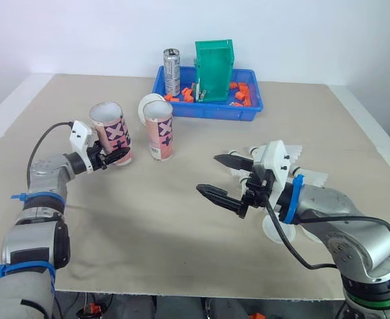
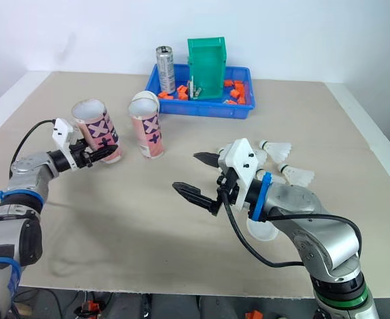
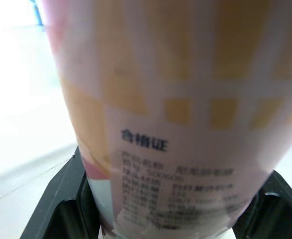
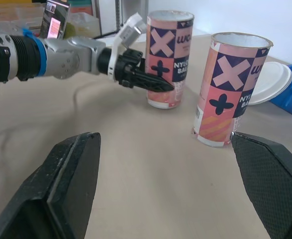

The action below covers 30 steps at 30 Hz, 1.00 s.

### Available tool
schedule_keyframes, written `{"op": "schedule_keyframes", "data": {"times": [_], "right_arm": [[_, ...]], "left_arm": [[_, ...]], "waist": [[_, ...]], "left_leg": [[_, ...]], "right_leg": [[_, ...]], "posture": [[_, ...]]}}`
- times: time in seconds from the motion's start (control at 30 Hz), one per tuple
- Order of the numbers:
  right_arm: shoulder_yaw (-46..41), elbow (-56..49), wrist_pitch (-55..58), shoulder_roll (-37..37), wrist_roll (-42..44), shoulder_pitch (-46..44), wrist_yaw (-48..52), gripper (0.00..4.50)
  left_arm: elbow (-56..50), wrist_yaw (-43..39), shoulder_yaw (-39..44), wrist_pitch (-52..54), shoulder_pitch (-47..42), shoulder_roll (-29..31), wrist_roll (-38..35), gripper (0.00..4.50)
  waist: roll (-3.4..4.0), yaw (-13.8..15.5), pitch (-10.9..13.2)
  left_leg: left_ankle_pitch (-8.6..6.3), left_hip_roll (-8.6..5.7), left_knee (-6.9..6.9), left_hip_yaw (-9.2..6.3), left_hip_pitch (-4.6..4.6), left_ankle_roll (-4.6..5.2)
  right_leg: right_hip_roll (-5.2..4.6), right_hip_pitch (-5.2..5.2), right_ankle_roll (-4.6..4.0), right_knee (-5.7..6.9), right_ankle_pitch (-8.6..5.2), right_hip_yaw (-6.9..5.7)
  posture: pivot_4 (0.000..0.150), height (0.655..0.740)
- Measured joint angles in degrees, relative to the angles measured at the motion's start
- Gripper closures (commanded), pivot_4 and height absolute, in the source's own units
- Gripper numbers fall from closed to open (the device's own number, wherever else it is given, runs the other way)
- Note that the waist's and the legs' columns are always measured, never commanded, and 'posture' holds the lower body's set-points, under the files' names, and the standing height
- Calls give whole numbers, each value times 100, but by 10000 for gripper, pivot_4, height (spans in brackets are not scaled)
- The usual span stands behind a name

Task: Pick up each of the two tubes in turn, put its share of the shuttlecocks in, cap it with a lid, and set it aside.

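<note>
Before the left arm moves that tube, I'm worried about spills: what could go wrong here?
The left gripper grips the left tube in its lower half, so the tube may tip or slip as it moves. The second tube stands close by with a white lid leaning on it; a sideways swing could knock both over.

Open table (image 1: 155, 219) ahead of right gripper (image 1: 208, 173). Second tube (image 1: 160, 129) stands just beside the held tube (image 1: 109, 133); narrow gap between them.

"合格证" and "NYLO" on left tube (image 3: 175, 124)
</note>
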Motion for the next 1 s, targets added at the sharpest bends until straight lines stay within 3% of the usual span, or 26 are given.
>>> {"op": "schedule_keyframes", "data": {"times": [0.1,0.2,0.27,0.33,0.47,0.8,1.0], "right_arm": [[-90,-64,81,-199,55,101,0,0],[-328,-331,225,-647,0,420,-55,0],[-423,-458,256,-672,31,546,-61,0],[-633,-711,417,-695,334,821,-101,0],[-1062,-968,748,-806,871,1327,-235,0],[-1800,-1447,953,-948,1625,2679,-745,0],[-1062,-896,937,-514,922,2680,-1416,0]], "left_arm": [[-647,-845,-379,370,268,417,99,15475],[-2064,-2009,-814,1354,646,1173,9,15475],[-2791,-2320,-1042,1724,855,1536,-160,15475],[-4043,-2530,-1733,2185,1376,2317,-639,15475],[-5033,-2598,-2623,2401,1620,2926,-874,15475],[-4905,-2557,-3035,1948,1512,2832,-608,15475],[-4890,-2570,-3130,1887,1448,2691,-551,15475]], "waist": [[0,-4,0],[0,-7,1],[0,-8,0],[0,-13,0],[1,16,1],[22,1,-19],[35,11,-52]], "left_leg": [[0,2,-2,1,-2,0],[0,7,-10,-2,-5,-1],[-1,10,-14,-5,-1,-1],[-2,13,-23,-5,11,-3],[1,16,-11,-8,19,1],[10,15,-6,12,112,16],[10,-9,-8,39,107,16]], "right_leg": [[0,-3,-5,1,-3,0],[-2,-7,-21,7,-14,-8],[-2,-7,-28,15,-23,-14],[-3,-6,-42,29,-34,-14],[-8,-5,-70,72,-74,-41],[-34,75,-87,67,-62,-48],[-75,78,-75,45,-70,-43]], "posture": [[1500,7362],[1500,7362],[1500,7362],[1500,7362],[1500,7362],[1500,7362],[1500,7362]]}}
